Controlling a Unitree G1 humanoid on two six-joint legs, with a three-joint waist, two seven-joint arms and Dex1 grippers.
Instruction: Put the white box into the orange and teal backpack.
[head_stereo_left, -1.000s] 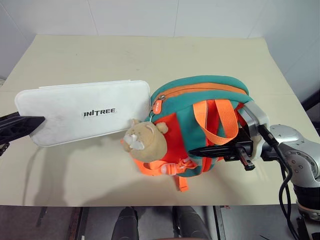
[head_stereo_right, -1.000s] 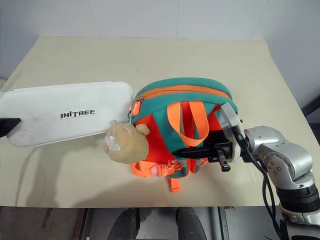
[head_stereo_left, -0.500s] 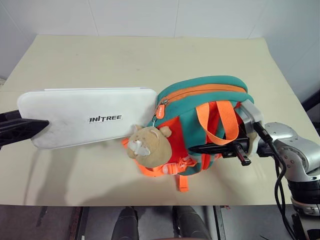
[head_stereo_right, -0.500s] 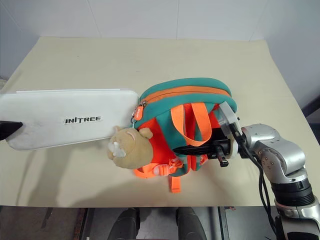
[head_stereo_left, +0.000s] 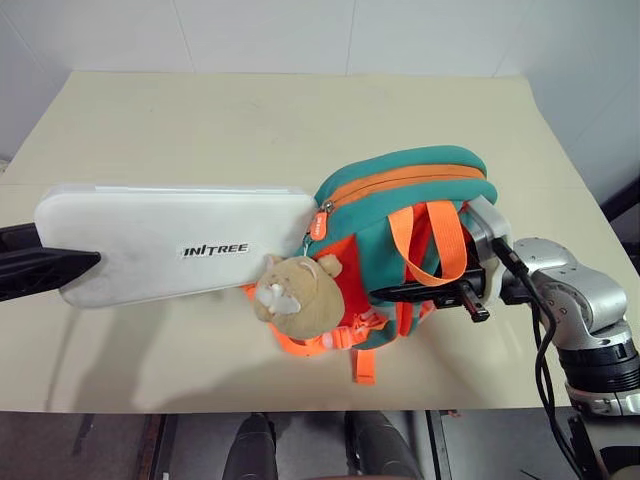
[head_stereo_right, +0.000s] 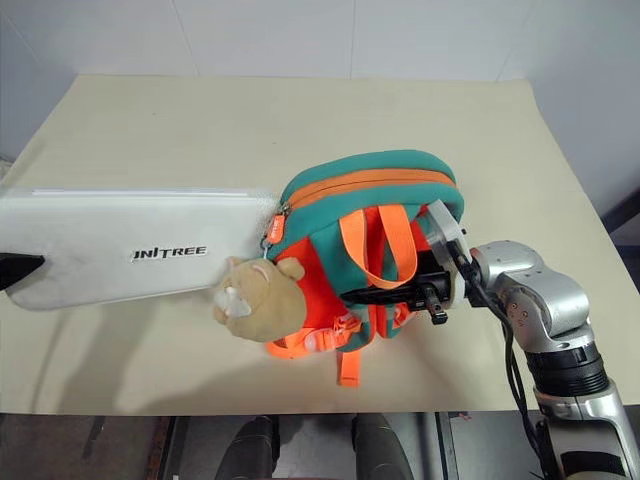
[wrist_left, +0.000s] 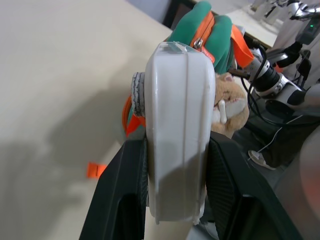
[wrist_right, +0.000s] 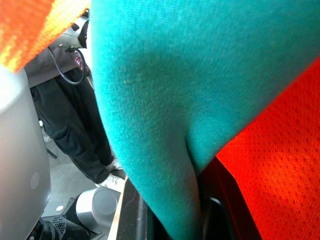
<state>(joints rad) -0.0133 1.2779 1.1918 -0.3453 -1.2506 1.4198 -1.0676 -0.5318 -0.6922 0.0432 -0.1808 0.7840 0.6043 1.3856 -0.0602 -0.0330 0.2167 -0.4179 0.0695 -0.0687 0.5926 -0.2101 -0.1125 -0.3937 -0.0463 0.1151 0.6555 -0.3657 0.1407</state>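
Observation:
The white box (head_stereo_left: 170, 245) hangs tilted above the table, lettering toward me. My left gripper (head_stereo_left: 45, 268) is shut on its left end, and in the left wrist view its black fingers (wrist_left: 125, 200) clamp the box (wrist_left: 177, 125) from both sides. The box's right end touches the orange and teal backpack (head_stereo_left: 400, 190) at the zipper pull (head_stereo_left: 318, 222). A tan plush cat (head_stereo_left: 297, 292) hangs at the backpack's front. My right gripper (head_stereo_left: 390, 293) points left at the backpack's right side, shut on a fold of its teal fabric (wrist_right: 150, 125) beside the orange straps (head_stereo_left: 430, 240).
The cream table (head_stereo_left: 250, 120) stretches back to a white wall. Its front edge runs just below the backpack. A person's dark-trousered legs (wrist_right: 75, 125) stand beyond the table in the right wrist view.
The box has moved right until its end meets the backpack's zip, and it has rolled a little. The right gripper has drawn the backpack slightly left and more upright.

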